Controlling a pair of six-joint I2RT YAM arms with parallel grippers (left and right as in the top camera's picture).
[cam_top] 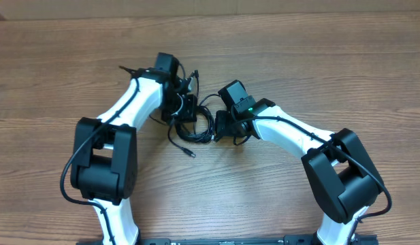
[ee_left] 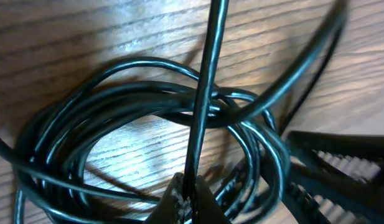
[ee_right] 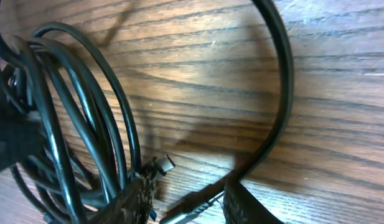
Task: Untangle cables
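The cables (cam_top: pixel 193 126) lie in a tangled coil on the wooden table (cam_top: pixel 318 61) between our two grippers. Our left gripper (ee_left: pixel 188 200) is clenched on one strand; our right gripper (ee_right: pixel 187 198) stands released, a plug (ee_right: pixel 182 214) lying between its fingers.

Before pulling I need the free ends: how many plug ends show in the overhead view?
2: one plug end lies on the table, just on the robot's side of the cable coil, another beyond the left gripper. Others may be hidden inside the coil.
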